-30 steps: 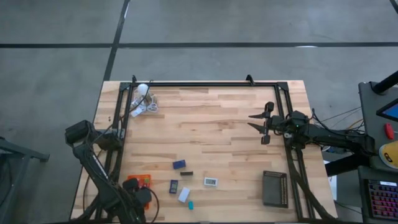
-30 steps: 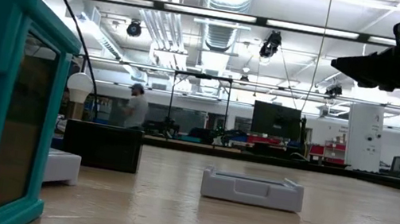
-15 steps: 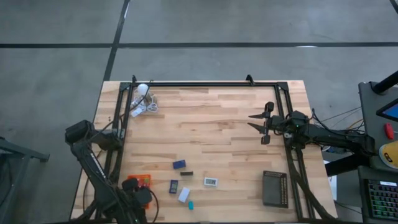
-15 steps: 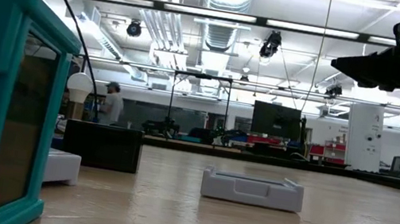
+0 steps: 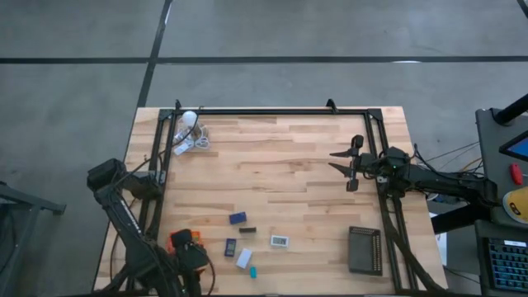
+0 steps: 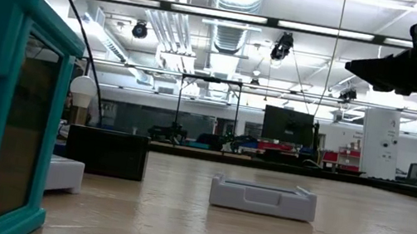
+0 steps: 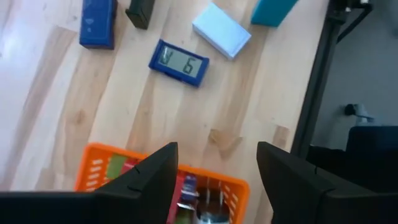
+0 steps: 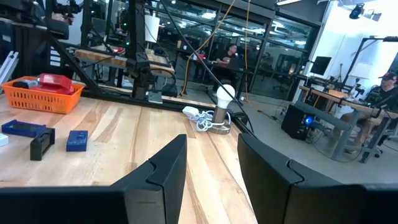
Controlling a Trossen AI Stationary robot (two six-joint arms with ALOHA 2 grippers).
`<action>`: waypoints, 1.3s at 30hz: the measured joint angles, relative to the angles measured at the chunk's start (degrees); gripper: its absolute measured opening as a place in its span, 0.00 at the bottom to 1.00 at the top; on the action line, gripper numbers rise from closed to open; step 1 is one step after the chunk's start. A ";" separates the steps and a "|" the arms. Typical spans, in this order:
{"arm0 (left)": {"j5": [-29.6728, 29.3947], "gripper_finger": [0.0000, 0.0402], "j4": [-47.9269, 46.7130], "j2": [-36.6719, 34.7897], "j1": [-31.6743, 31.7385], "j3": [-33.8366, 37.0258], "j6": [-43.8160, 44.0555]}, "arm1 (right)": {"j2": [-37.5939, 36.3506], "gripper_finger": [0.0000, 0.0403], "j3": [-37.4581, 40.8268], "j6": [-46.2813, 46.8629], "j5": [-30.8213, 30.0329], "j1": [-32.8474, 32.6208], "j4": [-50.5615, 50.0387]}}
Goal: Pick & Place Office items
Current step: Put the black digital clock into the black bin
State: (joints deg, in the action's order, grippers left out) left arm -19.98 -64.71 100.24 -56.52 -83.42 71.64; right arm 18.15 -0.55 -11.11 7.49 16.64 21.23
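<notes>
The left end effector (image 7: 214, 180), fingers apart and empty, hovers over the orange ribbed plastic tray (image 5: 183, 241) at the wooden bench's (image 5: 280, 165) near-left corner, having risen slightly; just beside it lie the small office items (image 5: 239, 246), blue, white, black and teal; mid-bench is bare; the right end effector (image 5: 340, 162), fingers apart and empty, stays near the right rail.

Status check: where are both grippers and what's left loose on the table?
Left gripper open above orange tray, empty. Right gripper open, parked mid-right, empty. Six office items loose near front. Nothing in the way.
</notes>
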 joint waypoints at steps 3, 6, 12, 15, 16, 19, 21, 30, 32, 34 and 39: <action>0.90 0.56 -0.06 0.00 1.68 0.00 -2.58 | 0.00 0.35 0.01 0.00 0.00 0.00 0.00; 3.09 0.56 -0.06 0.00 3.83 0.02 -6.90 | 0.00 0.35 0.00 0.00 0.00 0.00 0.00; 4.83 0.56 0.39 0.00 7.87 0.13 -18.24 | 0.00 0.35 0.01 0.00 0.00 0.00 0.00; 4.99 0.56 1.09 -0.01 9.68 0.15 -22.78 | 0.00 0.35 0.01 0.00 0.00 0.00 0.00; 5.02 0.56 1.51 -0.01 10.42 0.15 -23.59 | 0.00 0.35 0.01 0.00 0.00 0.00 0.00; 5.02 0.56 2.38 0.00 12.96 0.15 -25.86 | 0.00 0.35 -0.01 0.00 0.00 0.00 0.00; 5.09 0.56 2.93 -0.01 14.75 0.15 -27.51 | 0.00 0.35 0.00 0.00 0.00 0.00 0.00; 5.85 0.56 5.43 0.00 20.64 0.17 -33.40 | 0.00 0.35 -0.01 0.00 0.00 0.00 0.00; 5.85 0.56 5.80 0.00 21.49 0.17 -34.48 | 0.00 0.35 0.00 0.00 0.00 0.00 0.00; 5.83 0.56 6.54 0.00 22.35 0.17 -35.28 | 0.00 0.35 -0.01 0.00 0.00 0.00 0.00; 5.85 0.56 8.58 -0.01 24.54 0.17 -37.04 | 0.00 0.35 0.00 0.00 0.00 0.00 0.00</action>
State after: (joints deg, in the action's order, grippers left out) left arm -14.13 -56.13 100.23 -31.98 -83.24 34.60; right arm 18.15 -0.54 -11.11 7.49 16.64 21.23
